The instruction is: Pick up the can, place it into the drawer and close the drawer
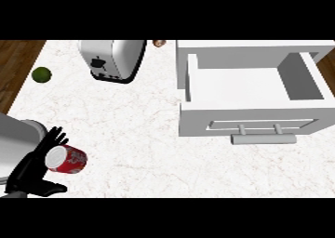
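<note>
A red can with a white end (67,159) leans to the left on the white marble counter at the lower left. My left hand (30,170) is right against it on its left side. The fingers (55,138) stretch out past the can's upper edge and the thumb (49,188) points out below it, so the can sits between them without being clasped. The white drawer (252,116) stands pulled open at the upper right, its inside bare, with a grey bar handle (263,139) on its front. My right hand does not show.
A chrome toaster (114,60) stands at the back left-centre, with a green lime (41,74) to its left near the counter's edge. A small brown thing (159,42) peeks in beside the drawer's cabinet. Wooden floor (9,69) shows beyond the counter's left edge.
</note>
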Tool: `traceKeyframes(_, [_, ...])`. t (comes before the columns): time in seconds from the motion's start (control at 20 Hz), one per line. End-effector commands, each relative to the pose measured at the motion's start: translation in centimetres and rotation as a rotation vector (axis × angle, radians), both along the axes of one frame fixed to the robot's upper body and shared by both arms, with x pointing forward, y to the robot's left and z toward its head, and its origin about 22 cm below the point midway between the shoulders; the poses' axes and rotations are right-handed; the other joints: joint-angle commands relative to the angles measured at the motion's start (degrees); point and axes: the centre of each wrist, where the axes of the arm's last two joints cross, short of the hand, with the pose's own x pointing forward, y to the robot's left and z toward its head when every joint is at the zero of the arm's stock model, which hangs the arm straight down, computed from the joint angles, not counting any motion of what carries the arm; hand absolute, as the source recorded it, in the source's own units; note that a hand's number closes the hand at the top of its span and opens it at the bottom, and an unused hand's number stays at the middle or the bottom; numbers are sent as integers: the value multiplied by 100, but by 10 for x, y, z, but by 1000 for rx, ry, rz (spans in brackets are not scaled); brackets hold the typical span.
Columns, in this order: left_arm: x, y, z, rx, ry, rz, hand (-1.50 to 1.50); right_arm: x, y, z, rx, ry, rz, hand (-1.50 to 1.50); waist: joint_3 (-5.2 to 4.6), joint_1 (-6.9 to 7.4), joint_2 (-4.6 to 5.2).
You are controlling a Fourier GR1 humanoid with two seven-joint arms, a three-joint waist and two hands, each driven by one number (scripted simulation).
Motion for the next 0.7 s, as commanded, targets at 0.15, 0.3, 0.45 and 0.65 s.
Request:
traceKeyframes(0.15, [2,-13,-22,-71,37,-5,-150,-10,-1,-13,16,-11,4,-150,-23,24,11])
traceKeyframes(0.3, [21,-13,-13,-109,34,-1,-150,9,3,8,8,1,-9,-150,-23,57,13])
traceKeyframes(0.45, [13,-15,-23,-148,20,-24,150,-17,-7,3,19,1,-9,-150,-28,-1,17])
traceKeyframes(0.65, [6,-17,-25,-197,29,-109,150,-19,4,8,9,10,4,-150,-26,22,10])
